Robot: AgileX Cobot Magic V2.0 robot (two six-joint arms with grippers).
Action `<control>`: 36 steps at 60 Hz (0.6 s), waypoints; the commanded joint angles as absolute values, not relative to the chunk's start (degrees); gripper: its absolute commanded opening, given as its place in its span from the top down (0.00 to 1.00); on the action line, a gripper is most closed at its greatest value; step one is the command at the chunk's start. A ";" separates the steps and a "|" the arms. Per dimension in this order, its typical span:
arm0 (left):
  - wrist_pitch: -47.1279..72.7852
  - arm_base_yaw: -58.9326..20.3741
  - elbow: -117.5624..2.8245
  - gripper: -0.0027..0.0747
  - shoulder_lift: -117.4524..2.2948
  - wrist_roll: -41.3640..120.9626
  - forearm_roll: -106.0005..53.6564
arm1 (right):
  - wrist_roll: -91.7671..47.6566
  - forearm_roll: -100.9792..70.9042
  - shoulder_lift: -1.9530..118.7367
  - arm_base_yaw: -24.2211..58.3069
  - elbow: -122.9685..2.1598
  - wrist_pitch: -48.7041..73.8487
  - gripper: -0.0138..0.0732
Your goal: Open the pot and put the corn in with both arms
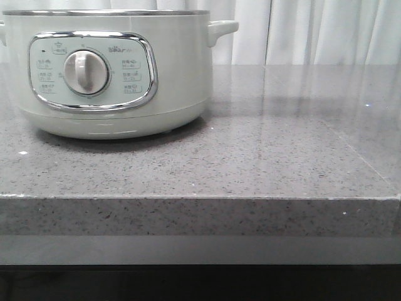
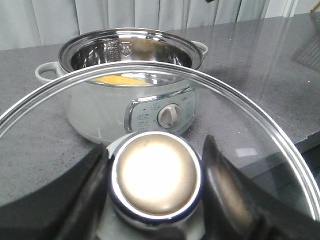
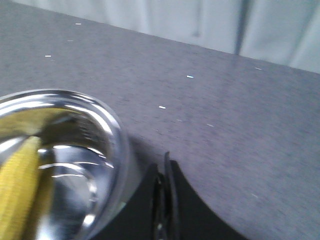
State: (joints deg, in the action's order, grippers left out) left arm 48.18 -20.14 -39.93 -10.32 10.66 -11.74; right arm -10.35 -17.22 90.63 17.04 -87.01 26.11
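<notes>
Two hands were at work. The left hand (image 2: 156, 200) was clamped on the round metal knob (image 2: 156, 176) of a glass lid (image 2: 240, 107), held clear of the pot (image 2: 125, 102), which stood open on the grey worktop (image 2: 260, 65) just beyond that hand. The corn (image 3: 17, 192) lay inside the pot's steel bowl, close beside the right hand (image 3: 165, 200), whose fingers were pressed together on nothing

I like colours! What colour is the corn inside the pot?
Bright yellow. The corn shows best in the right wrist view, lying inside the shiny metal pot.
</notes>
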 commanded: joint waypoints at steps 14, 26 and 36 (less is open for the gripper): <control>39.32 -20.49 -41.82 0.70 -10.98 10.16 -13.28 | -11.52 -17.02 71.26 3.39 -66.01 13.99 0.92; 38.96 -20.49 -41.82 0.70 -11.09 10.16 -14.05 | -12.87 -17.02 56.20 5.24 -48.74 7.73 0.92; 36.82 -20.49 -41.82 0.70 -11.22 10.16 -14.90 | -12.87 -17.02 43.68 7.74 -36.76 5.98 0.92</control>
